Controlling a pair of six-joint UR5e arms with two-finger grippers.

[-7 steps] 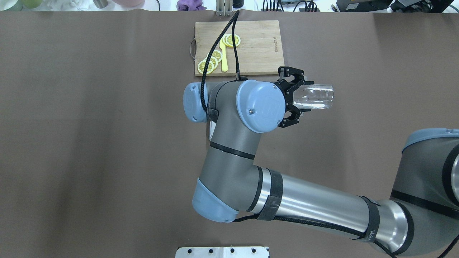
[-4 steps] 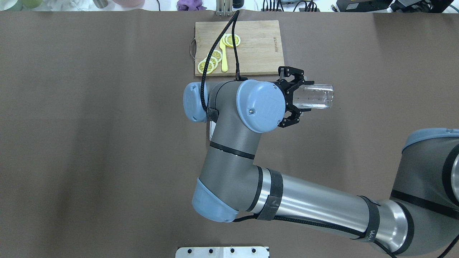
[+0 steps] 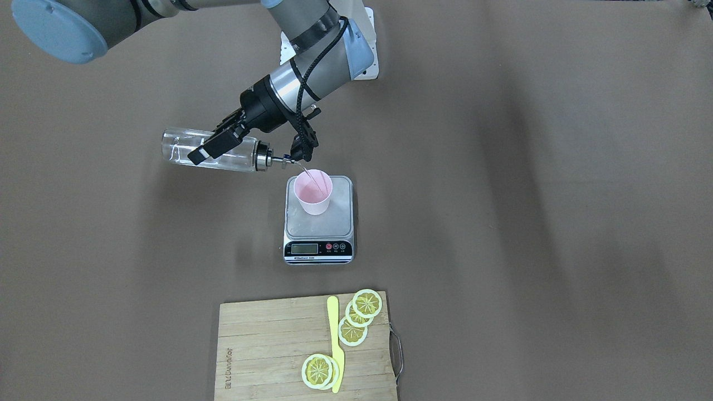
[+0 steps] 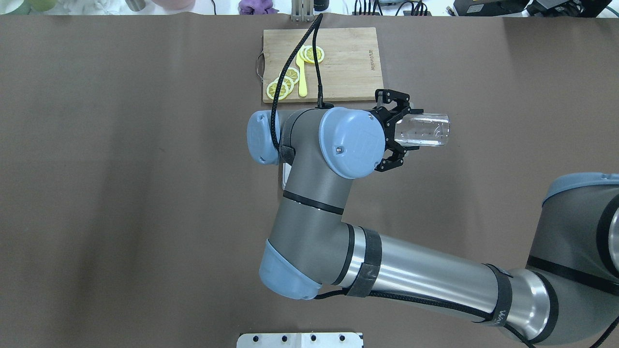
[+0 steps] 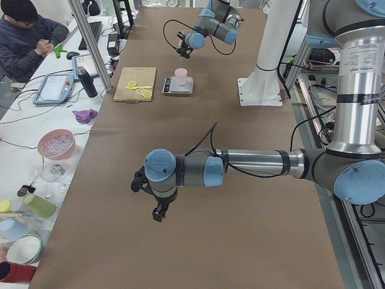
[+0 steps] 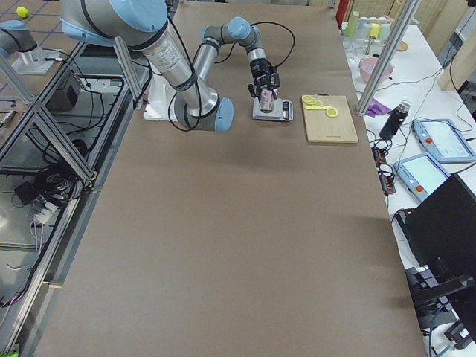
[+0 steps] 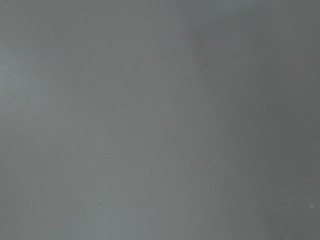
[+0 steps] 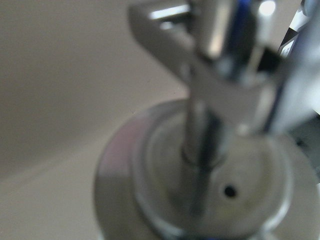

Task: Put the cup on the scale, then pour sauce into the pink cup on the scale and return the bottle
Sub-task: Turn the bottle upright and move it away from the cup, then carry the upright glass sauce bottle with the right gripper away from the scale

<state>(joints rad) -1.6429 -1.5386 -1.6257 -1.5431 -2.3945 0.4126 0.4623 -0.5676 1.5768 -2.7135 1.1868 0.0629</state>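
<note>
The clear glass bottle [image 3: 184, 147] lies tipped almost level in the air, with my right gripper [image 3: 223, 145] shut around its body. Its metal pourer cap [image 3: 262, 159] points at the pink cup [image 3: 313, 192], and a thin stream of clear sauce [image 3: 312, 174] falls into it. That cup stands upright on the steel scale [image 3: 318, 223]. From overhead my right gripper [image 4: 394, 130] and the bottle [image 4: 425, 129] show, while the arm hides cup and scale. The blurred cap [image 8: 200, 190] fills the right wrist view. My left gripper [image 5: 159, 212] hangs over bare table; it is open and empty.
A wooden cutting board [image 3: 267, 345] with lemon slices [image 3: 356, 320] and a yellow knife [image 3: 334, 345] lies beyond the scale. Brown table surface stretches on both sides. A person [image 5: 30, 30] sits past the far table edge, near a keyboard and tablets.
</note>
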